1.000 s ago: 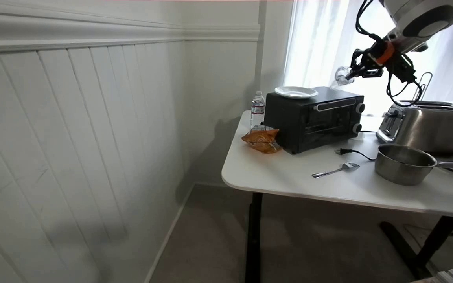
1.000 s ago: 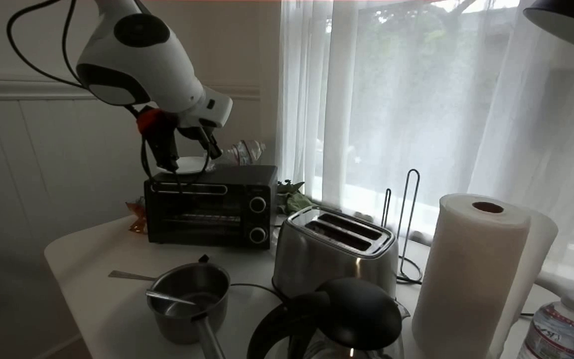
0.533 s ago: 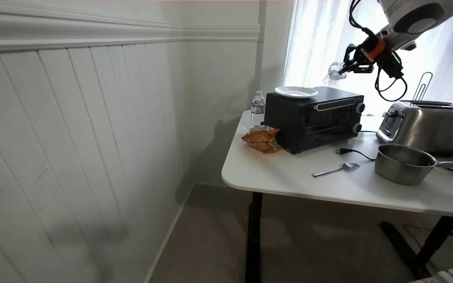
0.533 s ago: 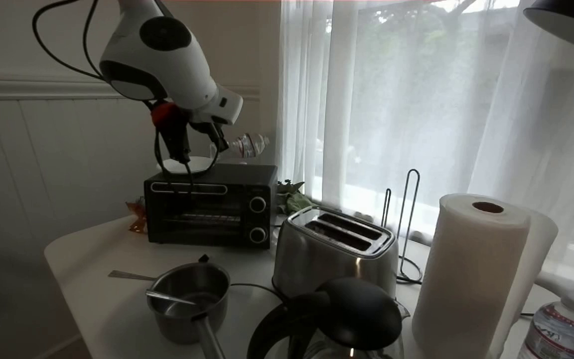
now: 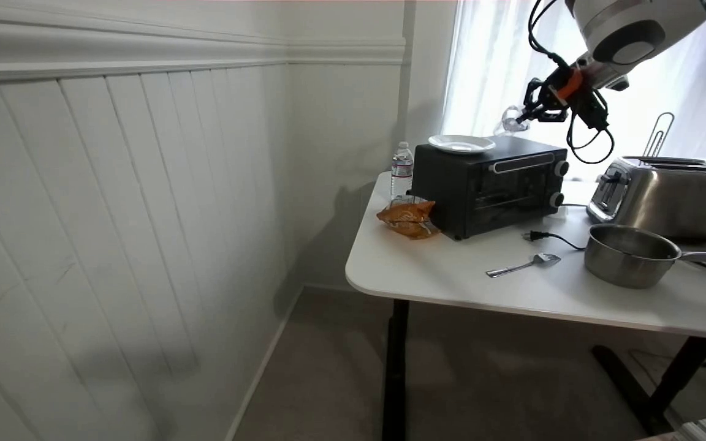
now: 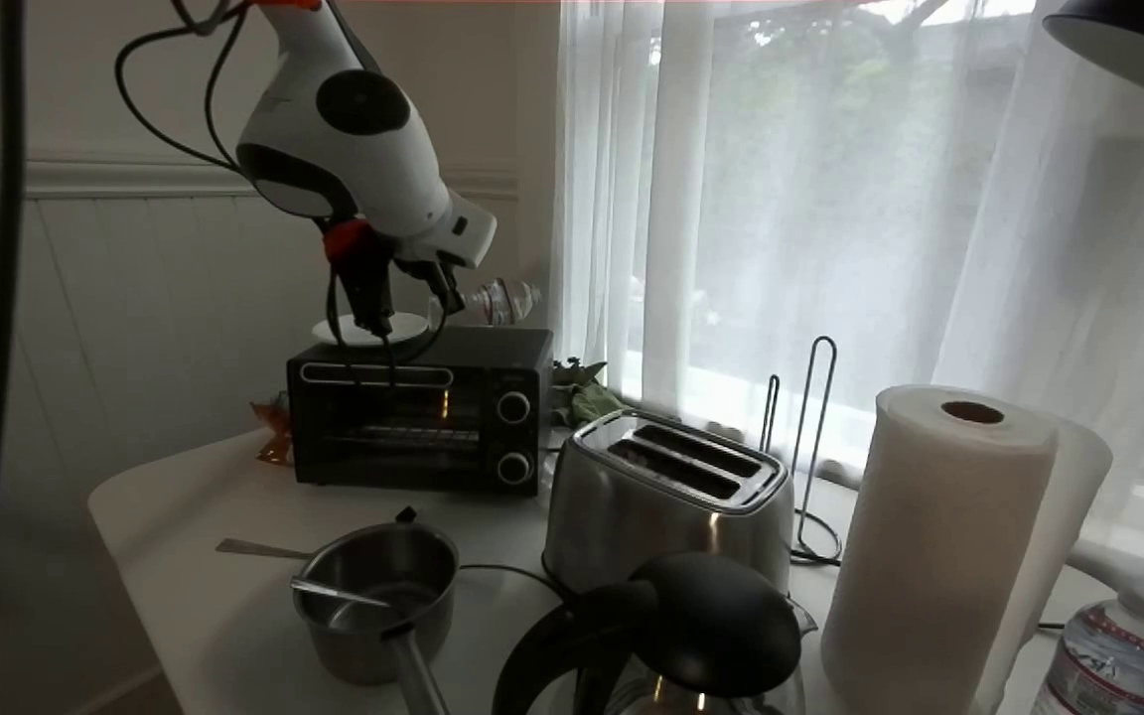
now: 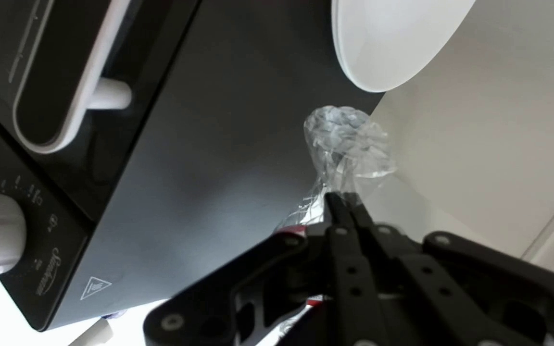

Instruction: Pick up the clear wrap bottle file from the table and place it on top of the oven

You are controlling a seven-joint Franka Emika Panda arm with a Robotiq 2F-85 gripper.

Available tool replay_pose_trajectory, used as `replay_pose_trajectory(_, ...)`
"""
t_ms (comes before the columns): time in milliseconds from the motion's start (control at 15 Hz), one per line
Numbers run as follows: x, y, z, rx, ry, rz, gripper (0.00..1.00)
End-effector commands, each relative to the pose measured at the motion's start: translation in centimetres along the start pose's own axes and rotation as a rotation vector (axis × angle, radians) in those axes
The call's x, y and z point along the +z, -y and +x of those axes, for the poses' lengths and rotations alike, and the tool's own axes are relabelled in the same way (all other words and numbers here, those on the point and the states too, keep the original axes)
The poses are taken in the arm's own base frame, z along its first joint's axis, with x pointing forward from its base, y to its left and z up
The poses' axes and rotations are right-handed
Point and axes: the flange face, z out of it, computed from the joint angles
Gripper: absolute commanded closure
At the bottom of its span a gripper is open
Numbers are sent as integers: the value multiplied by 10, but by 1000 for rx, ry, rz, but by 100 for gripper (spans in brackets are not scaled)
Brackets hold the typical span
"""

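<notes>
The clear wrap bottle file is a crumpled clear plastic bottle with a red and white label. It shows in both exterior views [image 5: 508, 120] [image 6: 504, 301] and in the wrist view [image 7: 346, 139]. My gripper [image 7: 342, 197] is shut on it, with the fingertips pinching thin clear plastic. In an exterior view the gripper [image 5: 521, 118] holds it tilted at the back of the black oven's top. The oven [image 5: 506, 193] also shows in the wrist view [image 7: 219, 120]. I cannot tell whether bottle and oven touch. Gripper parts hide some of the label. The white table [image 5: 451, 275] carries the oven.
A white plate [image 5: 462, 144] lies on the oven's left top. An upright water bottle [image 5: 402, 168] and an orange snack bag [image 5: 411, 218] stand beside the oven. A silver toaster [image 5: 665, 196], a pot [image 5: 629, 257], a fork [image 5: 524, 266] and a paper towel roll [image 6: 939, 556] are nearby.
The arm with the held bottle has moved left in an exterior view and right in an exterior view, over the oven's back. It has dipped slightly in the last half second. The grip stays shut.
</notes>
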Motion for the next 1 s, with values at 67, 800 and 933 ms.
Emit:
replay_pose_trajectory(67,10,3,5,27,1,21,94)
replay_pose_trajectory(800,13,-2,-2,16,20,7,66)
replay_pose_trajectory(933,12,-2,-3,17,20,4,61)
